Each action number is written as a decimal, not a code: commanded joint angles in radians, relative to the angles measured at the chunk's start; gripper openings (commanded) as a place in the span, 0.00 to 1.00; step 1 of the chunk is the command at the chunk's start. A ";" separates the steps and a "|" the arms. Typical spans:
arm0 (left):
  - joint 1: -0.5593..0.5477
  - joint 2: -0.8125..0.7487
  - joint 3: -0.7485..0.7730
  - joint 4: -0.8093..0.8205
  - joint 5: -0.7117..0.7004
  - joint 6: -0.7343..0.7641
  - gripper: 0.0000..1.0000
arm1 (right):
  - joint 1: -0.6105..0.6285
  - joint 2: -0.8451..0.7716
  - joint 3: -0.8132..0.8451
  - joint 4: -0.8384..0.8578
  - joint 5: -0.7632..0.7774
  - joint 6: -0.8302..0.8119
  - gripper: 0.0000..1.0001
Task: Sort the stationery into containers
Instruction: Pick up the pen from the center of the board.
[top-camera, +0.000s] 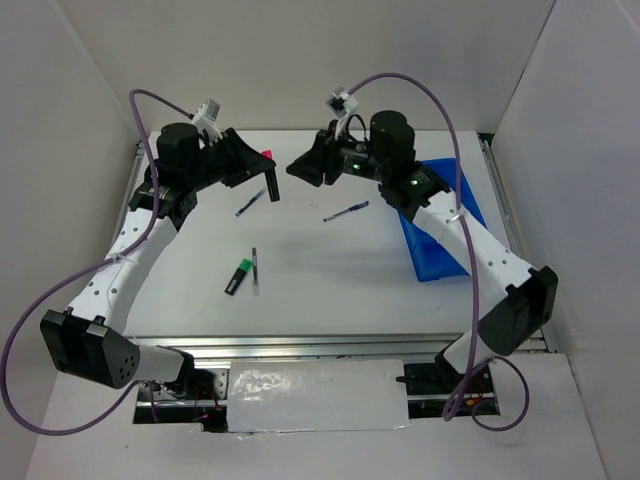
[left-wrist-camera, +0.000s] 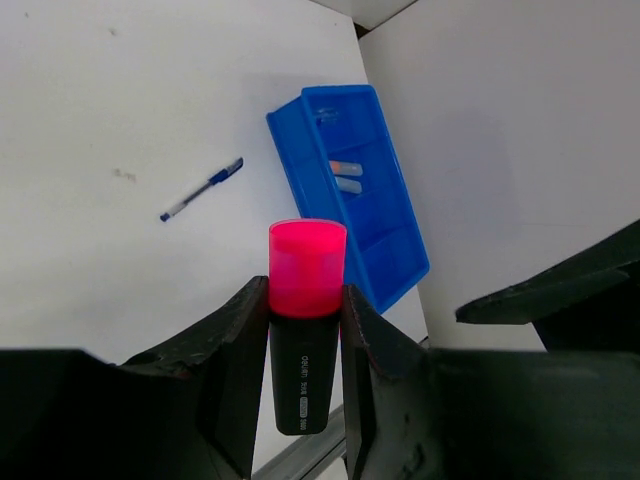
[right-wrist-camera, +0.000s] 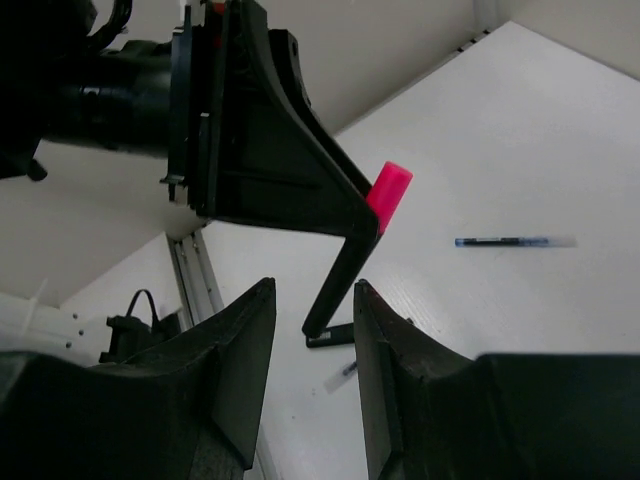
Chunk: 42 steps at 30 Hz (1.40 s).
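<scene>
My left gripper (top-camera: 262, 166) is shut on a black highlighter with a pink cap (left-wrist-camera: 305, 300), held above the table's far middle; its cap shows in the right wrist view (right-wrist-camera: 388, 190). My right gripper (top-camera: 298, 168) is open and empty, its jaws (right-wrist-camera: 313, 290) facing the left gripper close by. The blue tray (top-camera: 440, 262) lies at the right, partly under the right arm; in the left wrist view (left-wrist-camera: 300, 170) it holds two pale markers (left-wrist-camera: 346, 176). On the table lie two blue pens (top-camera: 250, 203) (top-camera: 346, 211), a green-capped highlighter (top-camera: 237, 277) and a slim grey pen (top-camera: 255, 270).
White walls stand close on the left, back and right. A metal rail (top-camera: 330, 345) runs along the table's near edge. Purple cables loop over both arms. One blue pen also shows in the left wrist view (left-wrist-camera: 200, 190) and in the right wrist view (right-wrist-camera: 500, 241).
</scene>
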 joint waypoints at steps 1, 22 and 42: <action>0.000 -0.010 -0.027 0.023 0.050 -0.058 0.00 | 0.037 0.061 0.094 -0.023 0.105 0.076 0.44; 0.002 -0.025 -0.055 0.050 0.092 -0.096 0.01 | 0.135 0.173 0.110 -0.081 0.198 0.076 0.44; 0.041 -0.045 0.007 -0.052 0.015 0.222 0.99 | -0.032 0.014 0.041 -0.257 0.095 -0.414 0.00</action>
